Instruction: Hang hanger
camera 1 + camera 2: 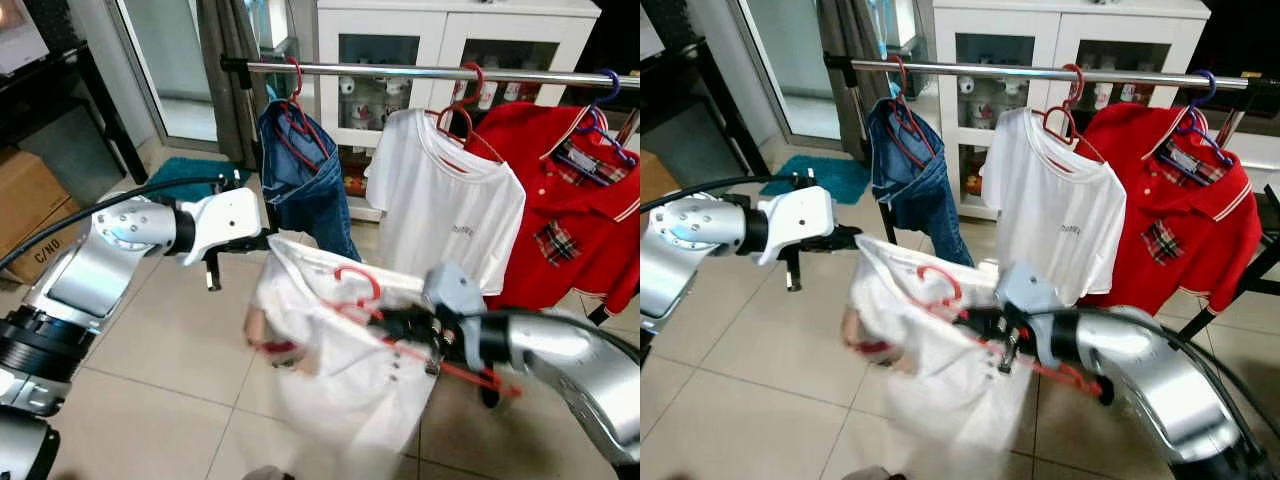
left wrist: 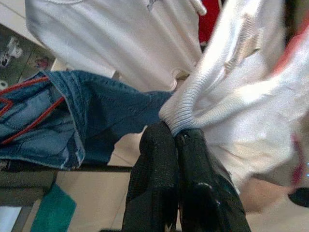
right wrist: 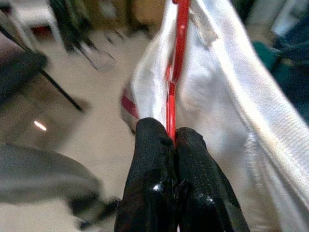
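Observation:
A white polo shirt (image 1: 335,375) is only partly on a red hanger (image 1: 358,282) below and in front of the metal clothes rail (image 1: 400,70). My right gripper (image 1: 402,325) is shut on the hanger's red bar; the right wrist view shows the bar (image 3: 179,43) pinched between the fingers (image 3: 149,145). My left gripper (image 1: 262,240) is shut on the shirt's ribbed collar edge (image 2: 193,104), holding it out to the left. The hanger's hook points up, well under the rail and apart from it.
On the rail hang blue jeans (image 1: 300,170), a white T-shirt (image 1: 450,200) and a red polo (image 1: 580,210), each on its own hanger. A white cabinet (image 1: 400,30) stands behind. A cardboard box (image 1: 25,205) and a teal mat (image 1: 185,178) lie left.

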`<state>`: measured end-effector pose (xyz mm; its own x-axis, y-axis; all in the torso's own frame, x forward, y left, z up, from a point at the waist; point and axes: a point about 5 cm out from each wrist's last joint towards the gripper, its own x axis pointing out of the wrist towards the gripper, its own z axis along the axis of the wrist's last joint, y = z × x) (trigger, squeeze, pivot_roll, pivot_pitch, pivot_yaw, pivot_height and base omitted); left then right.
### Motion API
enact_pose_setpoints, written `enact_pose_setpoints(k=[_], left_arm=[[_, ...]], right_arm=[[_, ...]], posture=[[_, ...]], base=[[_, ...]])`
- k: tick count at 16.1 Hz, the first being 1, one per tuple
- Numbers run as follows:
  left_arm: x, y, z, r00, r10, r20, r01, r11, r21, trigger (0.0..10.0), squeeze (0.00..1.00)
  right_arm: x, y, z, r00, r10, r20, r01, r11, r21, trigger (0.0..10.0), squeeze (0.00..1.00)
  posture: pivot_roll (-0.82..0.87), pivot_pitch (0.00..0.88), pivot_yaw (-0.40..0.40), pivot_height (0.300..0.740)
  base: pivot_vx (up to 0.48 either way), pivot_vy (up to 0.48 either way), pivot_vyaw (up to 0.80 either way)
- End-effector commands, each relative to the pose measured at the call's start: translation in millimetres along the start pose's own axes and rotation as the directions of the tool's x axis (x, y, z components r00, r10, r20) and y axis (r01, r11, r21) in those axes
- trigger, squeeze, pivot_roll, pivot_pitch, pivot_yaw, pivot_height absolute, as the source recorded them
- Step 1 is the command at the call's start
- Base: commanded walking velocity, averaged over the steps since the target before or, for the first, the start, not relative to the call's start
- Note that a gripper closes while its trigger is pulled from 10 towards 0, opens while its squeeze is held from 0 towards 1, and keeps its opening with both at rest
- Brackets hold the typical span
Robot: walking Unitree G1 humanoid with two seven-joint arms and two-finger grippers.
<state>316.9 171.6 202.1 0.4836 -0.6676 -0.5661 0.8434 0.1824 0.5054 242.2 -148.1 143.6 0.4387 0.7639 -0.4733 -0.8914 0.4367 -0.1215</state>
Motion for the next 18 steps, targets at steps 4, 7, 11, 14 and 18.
enact_pose_setpoints(k=[4,7,11,14,18], left_arm=[[-8.2,6.0,-2,0.999,0.017,-0.037,-0.016,1.000,0.027,0.0,0.00],[-6.9,6.6,-3,0.999,0.020,-0.046,-0.019,0.999,0.031,0.0,0.00],[8.9,1.0,10,0.999,-0.020,0.029,0.019,0.999,0.032,1.1,0.00],[16.2,-0.6,23,0.994,0.005,0.113,-0.008,1.000,0.027,6.4,0.00],[16.9,7.1,28,0.980,0.106,0.169,-0.098,0.994,-0.055,10.0,1.00]], right_arm=[[-6.1,8.5,-9,0.992,0.089,-0.091,-0.096,0.993,-0.072,10.0,0.00],[-13.1,21.7,18,0.963,0.235,0.133,-0.242,0.970,0.033,10.0,0.00],[2.1,40.5,32,0.907,0.324,0.268,-0.352,0.934,0.062,10.0,0.00],[16.8,38.1,33,0.928,0.223,0.297,-0.268,0.956,0.119,10.0,0.00],[21.8,33.3,29,0.946,0.156,0.284,-0.203,0.968,0.146,10.0,0.00]], posture=[[-0.06,0.000,0.083,0.740],[-0.06,0.000,0.083,0.740],[-0.06,0.000,0.085,0.740],[-0.06,0.000,0.088,0.740],[-0.05,0.000,0.087,0.740]], base=[[0.000,0.000,0.00],[0.000,0.000,0.00],[0.000,0.000,0.00],[0.000,0.000,0.00],[0.000,0.000,0.00]])
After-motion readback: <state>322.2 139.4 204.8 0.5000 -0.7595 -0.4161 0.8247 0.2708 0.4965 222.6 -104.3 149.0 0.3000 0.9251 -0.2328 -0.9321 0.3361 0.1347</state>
